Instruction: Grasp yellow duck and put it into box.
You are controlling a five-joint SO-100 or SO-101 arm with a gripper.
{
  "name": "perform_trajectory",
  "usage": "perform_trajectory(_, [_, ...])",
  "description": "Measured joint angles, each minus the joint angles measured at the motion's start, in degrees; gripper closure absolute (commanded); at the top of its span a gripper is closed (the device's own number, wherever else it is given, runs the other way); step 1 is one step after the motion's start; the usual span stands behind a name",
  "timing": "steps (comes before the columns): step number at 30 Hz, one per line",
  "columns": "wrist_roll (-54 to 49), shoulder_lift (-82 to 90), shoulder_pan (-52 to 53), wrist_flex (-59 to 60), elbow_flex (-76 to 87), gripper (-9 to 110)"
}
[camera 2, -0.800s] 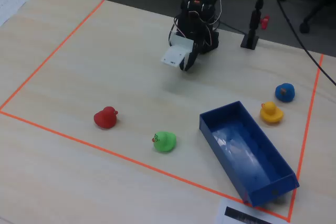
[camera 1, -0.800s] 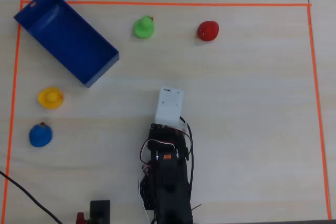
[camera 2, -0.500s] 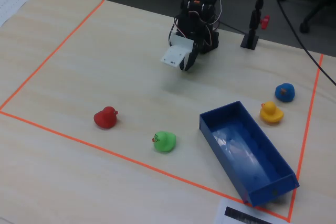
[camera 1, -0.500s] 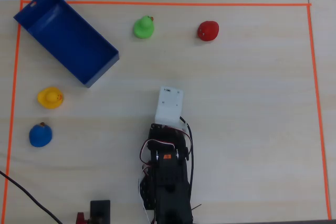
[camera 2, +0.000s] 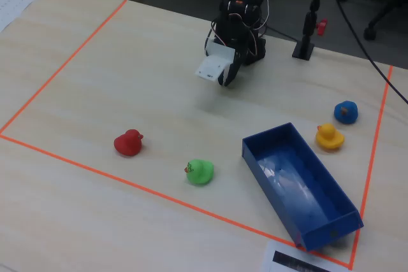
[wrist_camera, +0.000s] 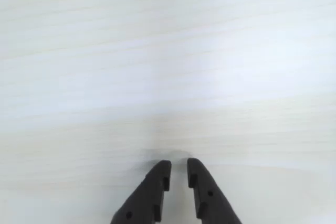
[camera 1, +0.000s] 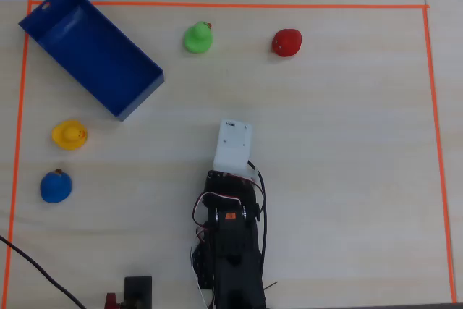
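Observation:
The yellow duck [camera 1: 69, 134] sits on the table at the left in the overhead view, just below the box's near corner; in the fixed view it [camera 2: 329, 136] is at the right. The dark-blue box [camera 1: 87, 45] lies open and empty at the upper left, and it shows at the lower right in the fixed view [camera 2: 299, 183]. My gripper [wrist_camera: 179, 163] hovers over bare table near the arm's base, far from the duck. Its jaws are nearly together with nothing between them. In the overhead view the white wrist mount [camera 1: 233, 142] hides it.
A blue duck [camera 1: 56, 186] sits just below the yellow one. A green duck [camera 1: 197, 38] and a red duck [camera 1: 287, 43] sit near the far edge. Orange tape [camera 1: 231, 6] frames the work area. Cables and a small stand [camera 1: 137, 291] lie by the arm's base.

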Motion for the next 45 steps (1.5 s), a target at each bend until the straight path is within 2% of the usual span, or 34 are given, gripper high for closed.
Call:
perform_trajectory(35, [0.0,0.0,0.0,0.0,0.0,101])
perform_trajectory(37, [0.0,0.0,-0.1,0.0,0.0,98])
perform_trajectory(45, [-1.3,-1.1,-0.5,0.0,-0.4,72])
